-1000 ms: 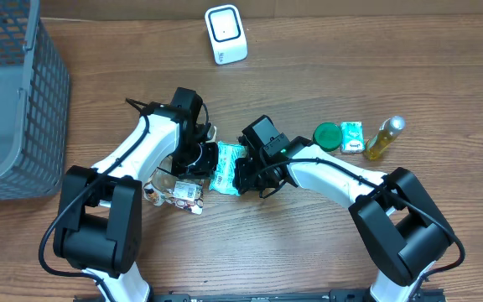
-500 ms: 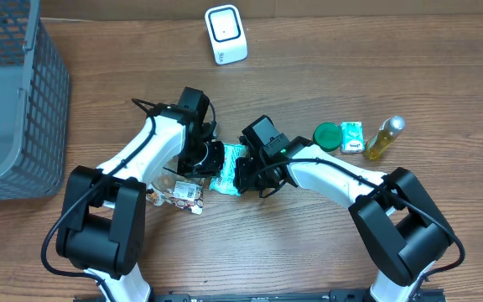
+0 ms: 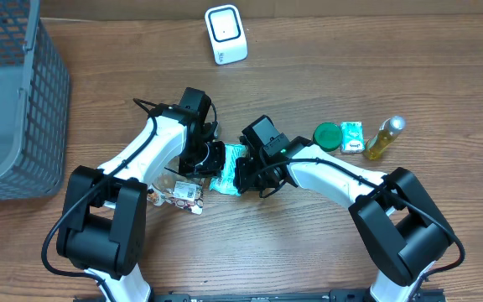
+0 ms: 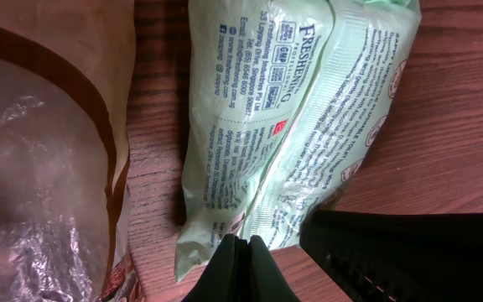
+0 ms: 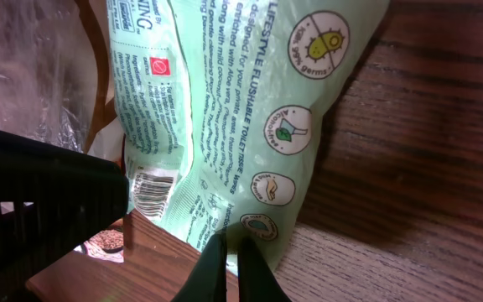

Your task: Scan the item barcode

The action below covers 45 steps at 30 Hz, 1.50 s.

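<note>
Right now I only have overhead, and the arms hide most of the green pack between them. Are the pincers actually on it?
Observer: In the left wrist view, the left pincer is shut at the edge of the green pack and seems to be pinching it.
Operator: And the right?
Observer: In its wrist view, the right pincer is closed on the pack's edge too, tips nearly together.
Operator: Barcode visible anywhere?
Observer: Yes, the barcode shows in the right wrist view. It is on the printed face, toward the lower left of that picture.
</note>
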Motion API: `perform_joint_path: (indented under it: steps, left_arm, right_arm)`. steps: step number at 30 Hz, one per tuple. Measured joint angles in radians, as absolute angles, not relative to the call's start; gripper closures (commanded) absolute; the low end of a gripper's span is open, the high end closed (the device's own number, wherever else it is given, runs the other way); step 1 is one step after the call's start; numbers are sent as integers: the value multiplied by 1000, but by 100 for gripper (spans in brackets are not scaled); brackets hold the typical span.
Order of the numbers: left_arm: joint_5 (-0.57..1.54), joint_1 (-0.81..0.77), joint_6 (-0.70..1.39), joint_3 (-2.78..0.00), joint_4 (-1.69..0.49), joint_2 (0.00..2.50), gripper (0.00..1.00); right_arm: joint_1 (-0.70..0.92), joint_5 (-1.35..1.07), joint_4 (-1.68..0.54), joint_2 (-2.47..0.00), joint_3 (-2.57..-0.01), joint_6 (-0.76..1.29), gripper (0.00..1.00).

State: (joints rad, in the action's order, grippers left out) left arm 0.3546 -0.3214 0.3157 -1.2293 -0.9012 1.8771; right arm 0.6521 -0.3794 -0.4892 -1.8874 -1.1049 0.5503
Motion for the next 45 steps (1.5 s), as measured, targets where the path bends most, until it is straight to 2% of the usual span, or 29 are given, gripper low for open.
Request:
perform_joint_path:
  steps: [22, 45]
  left_arm:
    - [343, -318, 324, -1233, -875, 1959, 96]
    - [384, -279, 311, -1301, -949, 2009, 96]
  right_arm:
    - [652, -377, -489, -1887, -1105, 550, 94]
    - [652, -376, -484, -1887, -1105, 550, 94]
